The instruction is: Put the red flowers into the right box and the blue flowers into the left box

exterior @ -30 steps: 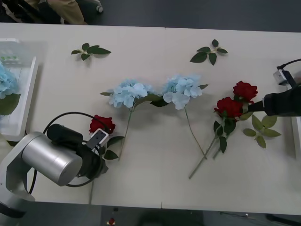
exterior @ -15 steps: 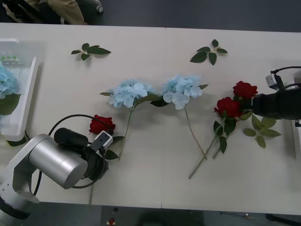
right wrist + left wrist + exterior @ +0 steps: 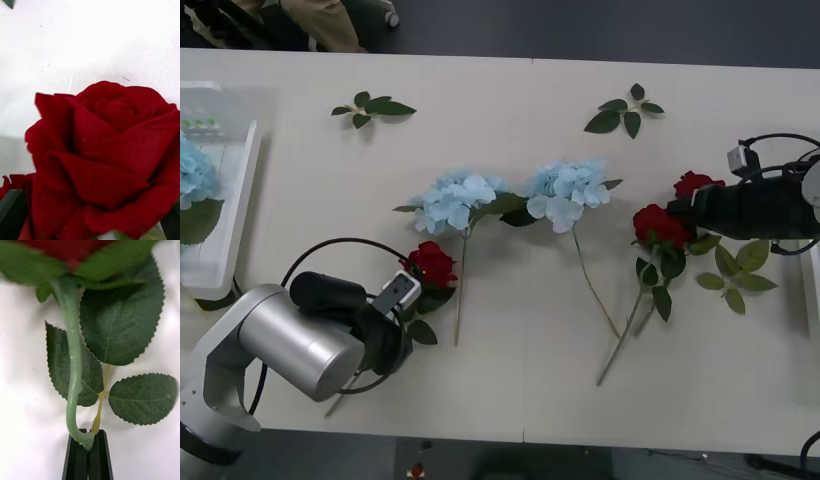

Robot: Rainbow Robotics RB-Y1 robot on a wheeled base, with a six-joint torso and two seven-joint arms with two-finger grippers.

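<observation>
My left gripper (image 3: 404, 304) is at the table's front left, its black fingers (image 3: 79, 457) shut on the stem of a red rose (image 3: 430, 264); the stem (image 3: 73, 363) and its leaves show close up in the left wrist view. Two more red flowers (image 3: 658, 222) lie at the right, and my right gripper (image 3: 692, 206) is right at their blooms, with one bloom (image 3: 108, 150) very close in the right wrist view. Two blue flowers (image 3: 456, 198) (image 3: 568, 190) lie mid-table. The left box (image 3: 242, 200) holds another blue flower (image 3: 190, 172). The right box (image 3: 813, 300) shows as a thin rim.
Loose green leaf sprigs (image 3: 737, 270) lie at the back left (image 3: 372, 107), at the back middle (image 3: 624, 112) and beside the right arm. The long stems of the right roses (image 3: 625, 335) reach toward the table's front edge.
The left gripper has just shut on its rose, close to the left hydrangea's stem. The right arm has moved left onto the two roses, which shifted slightly.
</observation>
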